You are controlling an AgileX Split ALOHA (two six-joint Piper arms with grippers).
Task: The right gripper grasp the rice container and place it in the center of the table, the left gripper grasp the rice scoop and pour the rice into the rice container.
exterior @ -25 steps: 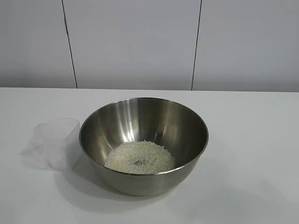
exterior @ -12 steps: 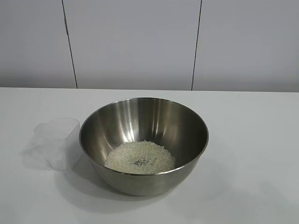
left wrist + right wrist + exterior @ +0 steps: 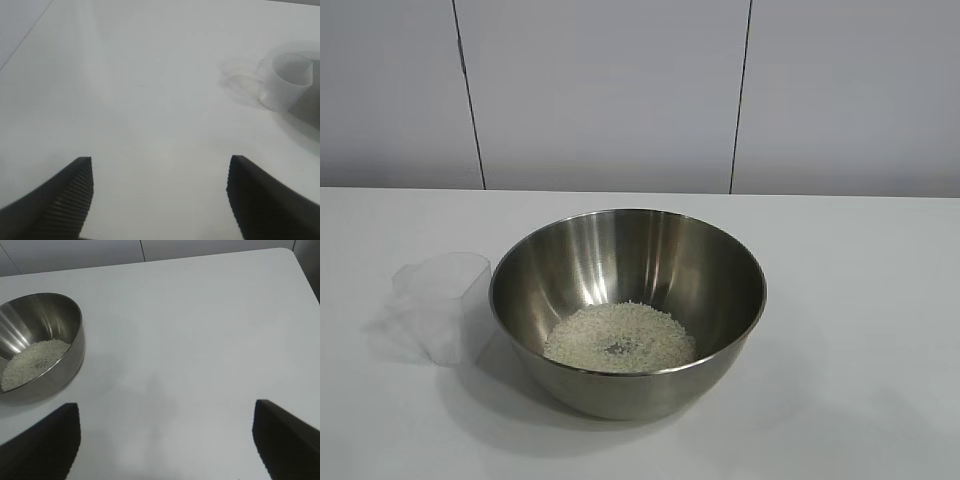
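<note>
The steel rice container [image 3: 628, 310] stands in the middle of the white table [image 3: 860, 300] with a pale heap of rice [image 3: 620, 340] in its bottom. It also shows in the right wrist view [image 3: 37, 345]. The clear plastic rice scoop [image 3: 438, 305] stands upright on the table just left of the bowl and looks empty; it shows in the left wrist view [image 3: 287, 82] too. My left gripper [image 3: 160, 172] is open and empty over bare table, well away from the scoop. My right gripper [image 3: 167, 415] is open and empty, off to the side of the bowl. Neither gripper shows in the exterior view.
A grey panelled wall [image 3: 620, 90] runs behind the table's far edge. The table's edge and rounded corner [image 3: 295, 255] show in the right wrist view. Bare tabletop lies right of the bowl and under both grippers.
The scoop still stands upright beside the bowl. The bowl and rice have not moved.
</note>
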